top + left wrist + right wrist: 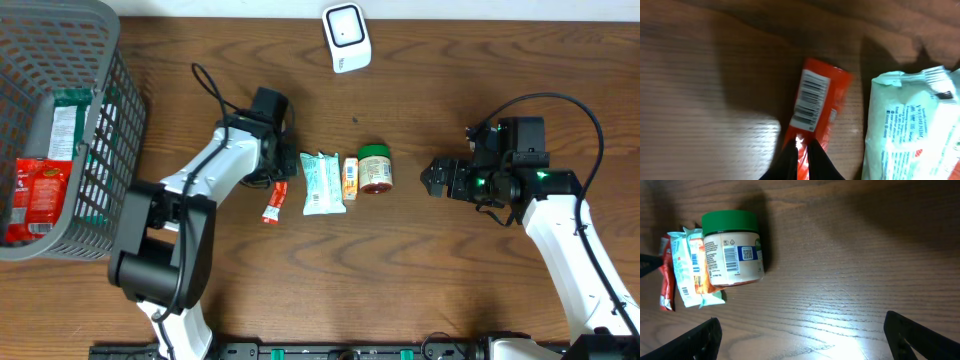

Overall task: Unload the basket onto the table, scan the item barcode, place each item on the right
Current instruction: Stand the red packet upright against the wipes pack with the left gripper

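Firmly pinches near end of red packet [816,102] in closed left claw [802,148], barcode [810,98] up just ahead; holds right claw [802,331] wide open, empty. Likely needs a lift toward scanner [346,37] next.

A white barcode label [810,100], its small digits too blurred to read, runs along the red packet [832,90] in the left wrist view. In the right wrist view, the green-lidded jar [732,250] lies on its side, its white label bearing a black barcode [730,259], a QR code [747,254] and rows of fine print that cannot be made out. Dark lettering on the pale green pouch [912,125] is likewise illegible, and no brand name can be read.
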You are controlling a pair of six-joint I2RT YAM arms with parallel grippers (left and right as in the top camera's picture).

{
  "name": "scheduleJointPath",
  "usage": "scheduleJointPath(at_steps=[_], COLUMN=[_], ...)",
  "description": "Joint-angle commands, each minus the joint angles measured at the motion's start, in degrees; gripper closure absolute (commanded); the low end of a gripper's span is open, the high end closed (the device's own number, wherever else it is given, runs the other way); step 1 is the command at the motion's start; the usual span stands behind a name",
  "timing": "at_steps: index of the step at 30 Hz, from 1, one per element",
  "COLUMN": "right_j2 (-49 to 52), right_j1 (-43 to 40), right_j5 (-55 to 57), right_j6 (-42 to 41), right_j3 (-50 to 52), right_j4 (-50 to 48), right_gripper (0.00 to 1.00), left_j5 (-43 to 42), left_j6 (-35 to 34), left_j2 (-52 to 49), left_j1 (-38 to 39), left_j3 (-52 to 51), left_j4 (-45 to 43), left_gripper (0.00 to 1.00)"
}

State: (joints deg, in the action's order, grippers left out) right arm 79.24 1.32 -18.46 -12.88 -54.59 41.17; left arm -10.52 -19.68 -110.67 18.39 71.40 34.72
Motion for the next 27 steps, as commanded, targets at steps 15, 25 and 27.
scheduleJointPath(at_steps=[15, 25, 27], right_j2=[0.0, 0.0, 0.0], right_j1=[0.7, 0.7, 0.7], right_j5=[-0.5, -0.5, -0.4], right_j6=[-0.4, -0.4, -0.4], right_j3=[-0.8, -0.8, -0.8], right_j4=[0.0, 0.0, 0.0], right_gripper=[0.01, 0.01, 0.01], left_j5=[4.0, 6.6, 9.5], left_j6=[-0.5, -0.5, -0.6], left_j2=[6.2, 6.9, 6.9], left_j1=[0.4, 0.4, 0.4], left_j3=[1.7, -0.9, -2.7], left_j4=[1.8, 12.6, 12.3], left_gripper=[0.76, 0.76, 0.76])
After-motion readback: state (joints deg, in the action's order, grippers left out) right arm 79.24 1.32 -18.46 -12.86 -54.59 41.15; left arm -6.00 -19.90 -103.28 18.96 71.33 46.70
